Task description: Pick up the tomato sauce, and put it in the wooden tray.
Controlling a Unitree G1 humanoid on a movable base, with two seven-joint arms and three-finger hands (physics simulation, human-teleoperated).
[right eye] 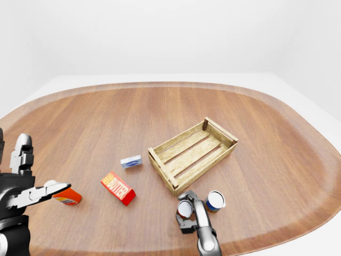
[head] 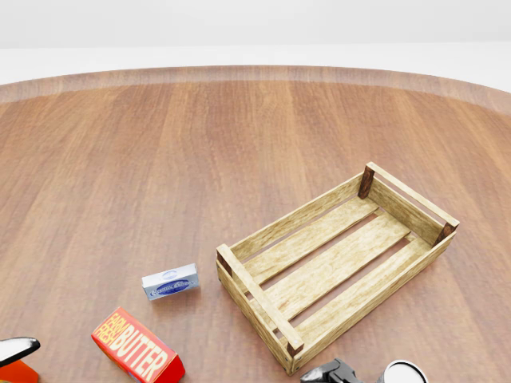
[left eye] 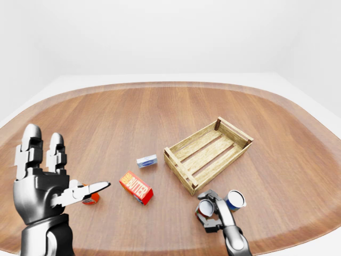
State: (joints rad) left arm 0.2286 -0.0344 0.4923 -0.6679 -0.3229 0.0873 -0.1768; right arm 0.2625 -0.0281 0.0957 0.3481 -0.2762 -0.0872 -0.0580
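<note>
Two cans stand on the bench (left eye: 160,112) near the wooden tray (left eye: 208,153). The right hand (left eye: 213,210) has its fingers around the tomato sauce (left eye: 205,207), probably rigid and smooth; a grip mid-body seems safest. The left hand (left eye: 45,184) is spread, empty.

A red butter box (left eye: 136,187) lies on the wooden table (left eye: 133,114), with a small blue-and-white packet (left eye: 146,161) just beyond it. At far left sits an orange-red item (right eye: 67,198) (partly hidden). A blue can (right eye: 215,201) stands nearer, right.
</note>
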